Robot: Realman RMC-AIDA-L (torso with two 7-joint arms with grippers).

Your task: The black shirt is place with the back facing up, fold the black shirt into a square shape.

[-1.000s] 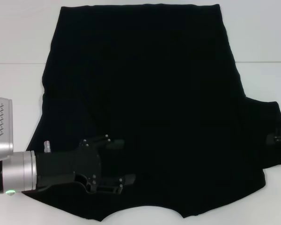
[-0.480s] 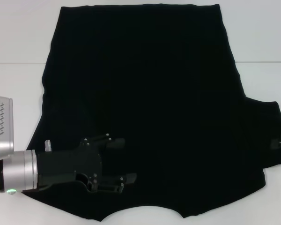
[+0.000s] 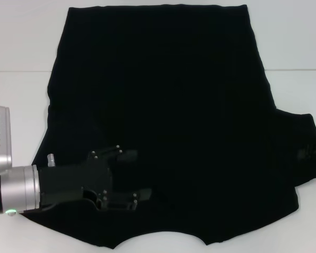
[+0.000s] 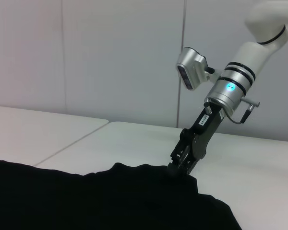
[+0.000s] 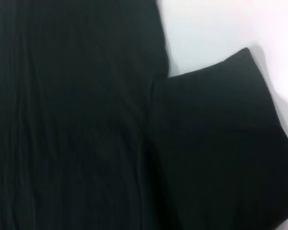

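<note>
Though spread nearly flat across the white bench [image 3: 21, 105], large plain matte black fabric T-shirt [image 3: 163, 105] with hem at the far edge, curved neckline at the near edge, right short sleeve [image 3: 300, 153] sticking out sideways. Over the near left part of the shirt, black left gripper [image 3: 134, 176] on a silver wrist, jaws standing apart, nothing between them. At the right sleeve's outer edge, black right gripper [image 4: 181, 167] tilted down, tip touching the cloth; jaws' state: cannot tell.
</note>
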